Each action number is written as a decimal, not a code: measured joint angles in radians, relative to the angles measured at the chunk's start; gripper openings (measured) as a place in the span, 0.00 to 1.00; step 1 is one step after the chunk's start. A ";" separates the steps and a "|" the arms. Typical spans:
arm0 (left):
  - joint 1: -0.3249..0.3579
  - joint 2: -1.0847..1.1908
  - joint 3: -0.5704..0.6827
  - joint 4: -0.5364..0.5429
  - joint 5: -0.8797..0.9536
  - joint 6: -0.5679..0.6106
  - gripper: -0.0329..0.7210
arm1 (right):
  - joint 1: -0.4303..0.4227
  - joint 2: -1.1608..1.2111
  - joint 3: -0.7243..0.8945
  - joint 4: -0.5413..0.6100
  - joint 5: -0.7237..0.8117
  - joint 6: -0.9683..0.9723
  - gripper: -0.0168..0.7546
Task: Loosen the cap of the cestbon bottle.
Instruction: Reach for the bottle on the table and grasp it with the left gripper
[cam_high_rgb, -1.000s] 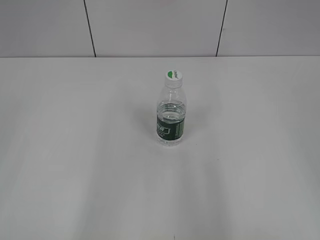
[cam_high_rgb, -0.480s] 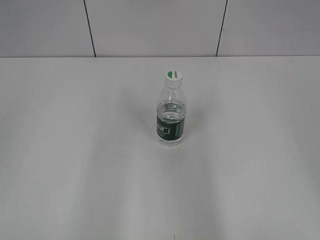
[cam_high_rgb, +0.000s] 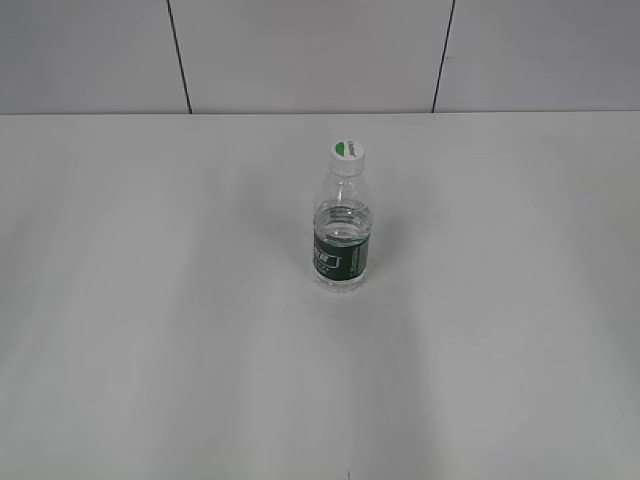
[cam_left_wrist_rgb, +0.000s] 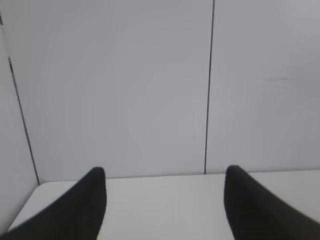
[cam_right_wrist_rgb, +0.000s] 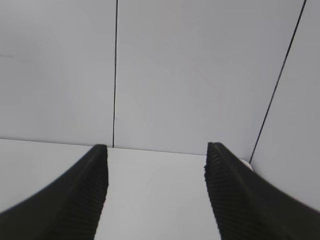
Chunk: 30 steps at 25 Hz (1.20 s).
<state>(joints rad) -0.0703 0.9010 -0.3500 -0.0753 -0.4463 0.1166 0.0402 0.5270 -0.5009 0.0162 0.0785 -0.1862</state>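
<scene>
Nothing has changed: the cestbon bottle (cam_high_rgb: 342, 232) stands upright, cap (cam_high_rgb: 347, 152) apparently untouched; left end effector (cam_left_wrist_rgb: 165, 176) and right end effector (cam_right_wrist_rgb: 156, 151) stay spread, empty.

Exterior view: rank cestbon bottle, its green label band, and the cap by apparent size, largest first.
1. cestbon bottle, the whole upright body.
2. green label band, wrapping its lower body.
3. cap, smallest, though nearly as wide as the band is tall.

White cap (cam_high_rgb: 347, 151) (green mark), dark green-banded clear bottle (cam_high_rgb: 342, 235)
</scene>
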 joint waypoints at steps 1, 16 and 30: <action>-0.021 0.019 0.000 0.010 -0.021 0.000 0.65 | 0.000 0.018 0.000 0.000 -0.020 0.000 0.63; -0.144 0.535 -0.001 0.282 -0.410 -0.204 0.65 | 0.000 0.257 0.000 0.006 -0.180 0.000 0.63; -0.112 0.870 -0.201 0.844 -0.523 -0.387 0.65 | 0.000 0.267 0.000 0.006 -0.205 0.000 0.63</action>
<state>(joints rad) -0.1819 1.7712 -0.5512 0.7690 -0.9689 -0.2709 0.0402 0.7944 -0.5009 0.0226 -0.1268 -0.1862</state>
